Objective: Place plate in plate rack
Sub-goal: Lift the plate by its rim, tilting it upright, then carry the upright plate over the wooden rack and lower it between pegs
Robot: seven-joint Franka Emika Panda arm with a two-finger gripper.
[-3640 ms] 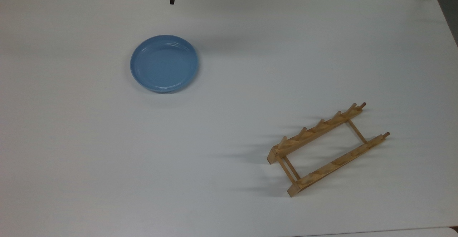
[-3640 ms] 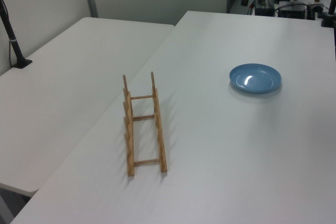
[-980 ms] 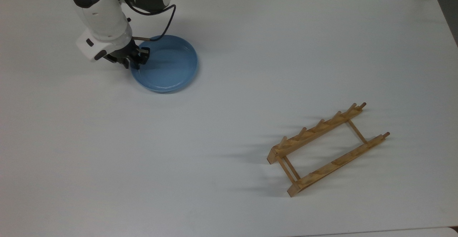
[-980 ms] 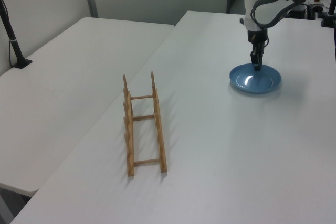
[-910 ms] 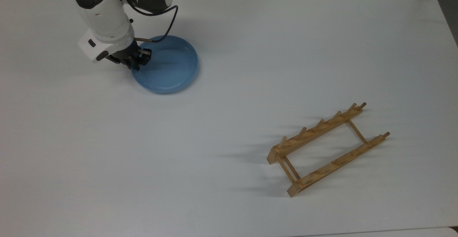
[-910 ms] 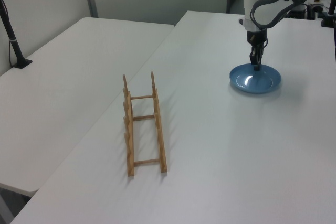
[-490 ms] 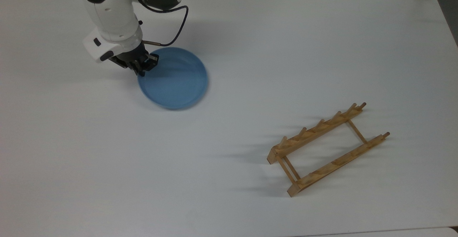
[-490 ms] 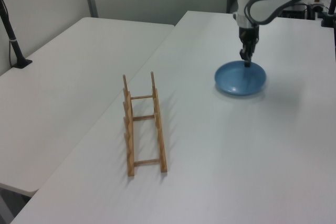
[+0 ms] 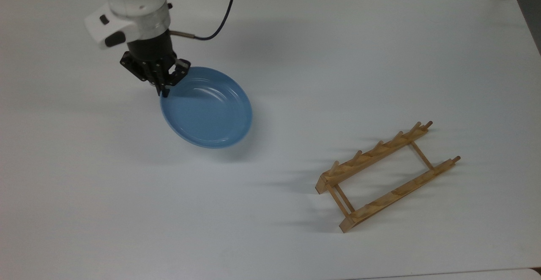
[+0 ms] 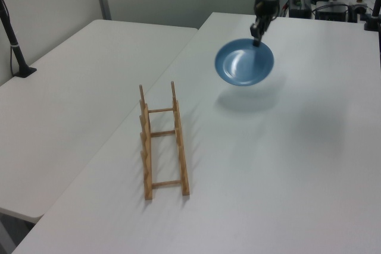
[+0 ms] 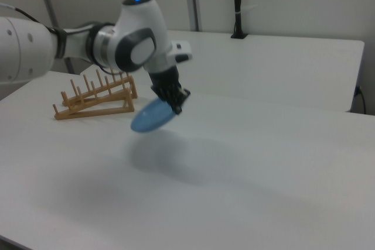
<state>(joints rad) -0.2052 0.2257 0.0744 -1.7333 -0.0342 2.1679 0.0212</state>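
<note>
Above the white bench [image 9: 296, 39], the robot arm's tool [image 9: 165, 85] is clamped on the rim of the light-blue plate [image 9: 207, 107], carrying it clear of the surface, its shadow cast on the bench beneath. The plate hangs tilted from that single edge grip, which likely leaves its free edge ready to be lowered between pegs. In the top view it hovers over the bench's middle-left, toward the far edge. Farther to the top view's right, toward the near right corner, the wooden plate rack [image 9: 386, 176] sits empty and well apart from the plate, its two pegged rails running at a slant, so the carry toward it appears barely under way.
</note>
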